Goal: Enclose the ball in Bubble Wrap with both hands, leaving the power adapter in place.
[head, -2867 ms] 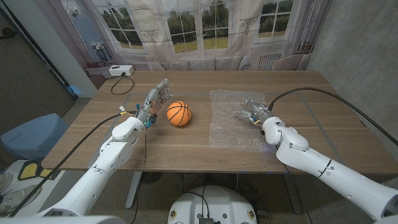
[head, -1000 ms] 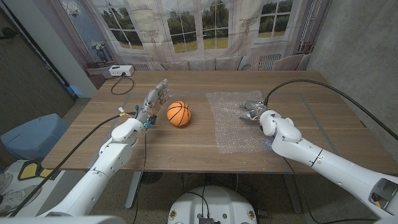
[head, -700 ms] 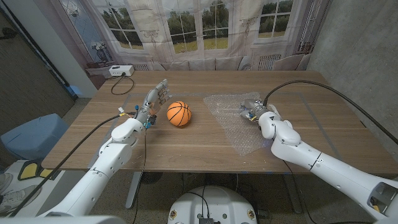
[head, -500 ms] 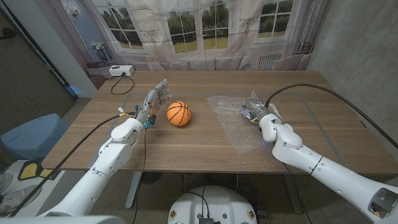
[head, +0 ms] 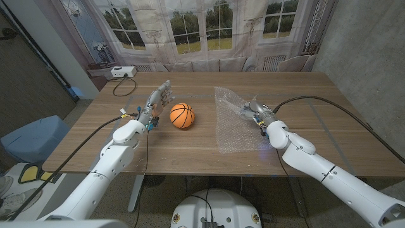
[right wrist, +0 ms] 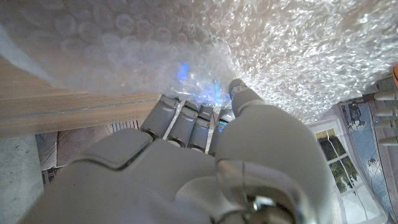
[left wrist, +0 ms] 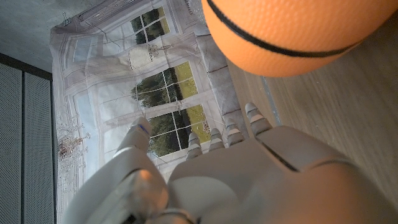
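Pinching the bubble wrap (head: 237, 120) in my right fingers (head: 252, 107); left fingers (head: 163, 92) spread at the ball's (head: 181, 115) nine o'clock; next, drape it over.

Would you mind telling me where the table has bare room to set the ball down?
Bare wood lies between the ball and the bubble wrap, along the near edge, and right of the wrap. It is crowded at the left hand beside the ball, and where the right hand grips the wrap.

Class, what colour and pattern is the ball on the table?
The ball is orange with black lines, clearest in the head view.
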Tool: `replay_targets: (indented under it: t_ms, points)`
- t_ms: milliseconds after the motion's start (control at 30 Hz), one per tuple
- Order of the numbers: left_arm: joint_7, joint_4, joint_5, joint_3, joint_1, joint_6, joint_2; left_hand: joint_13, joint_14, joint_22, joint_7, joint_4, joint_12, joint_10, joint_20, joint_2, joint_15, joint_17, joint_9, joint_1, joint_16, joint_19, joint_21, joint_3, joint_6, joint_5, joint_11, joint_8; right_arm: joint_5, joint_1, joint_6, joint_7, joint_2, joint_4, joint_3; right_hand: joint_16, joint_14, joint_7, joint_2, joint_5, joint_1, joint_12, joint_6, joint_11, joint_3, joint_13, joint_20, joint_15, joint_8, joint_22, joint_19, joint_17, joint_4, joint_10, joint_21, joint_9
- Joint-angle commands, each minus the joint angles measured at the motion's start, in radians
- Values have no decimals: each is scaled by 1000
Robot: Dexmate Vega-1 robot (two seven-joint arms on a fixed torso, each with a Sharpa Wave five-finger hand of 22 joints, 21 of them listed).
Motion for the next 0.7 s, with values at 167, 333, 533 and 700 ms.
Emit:
replay_targets:
  t_ms: [167,333,533,700]
  points:
    - [-3,1,-1,4,-6,-4,-2,4,-4,6,-2,3,3,-8,5,1,2,5,2,-10,6,3,10,0,1,5,-2,2,143,-35,247,-115,25,22,89,-4,6,-2,-2,-2,-2,-1,2,-5,-1,3,-1,-90,5,2,-7,6,5,11,6,4]
    - [5,-13,6,1,1,1,8,4,-3,6,-2,3,3,-7,5,1,2,5,2,-11,6,3,10,-1,1,4,-2,2,148,-31,278,-111,22,15,88,-6,6,0,-3,-2,-2,-2,1,1,-3,3,-1,-89,5,3,-10,9,4,9,9,4]
    - [12,-28,9,-9,13,-1,18,4,-3,6,-2,3,3,-7,5,0,3,5,2,-12,6,3,10,-1,1,4,-2,2,139,-15,315,-106,34,14,71,-9,5,-3,-4,-3,-3,-3,-4,0,-5,4,-3,-88,4,3,-11,14,4,7,14,4]
    - [10,-32,10,-15,21,-10,23,4,-2,6,-2,3,4,-6,5,0,2,5,2,-13,7,3,10,-2,0,4,-2,2,137,1,332,-74,32,6,59,-11,5,-2,-4,-3,-4,-3,-4,2,-7,5,-6,-88,5,3,-9,16,5,6,19,4]
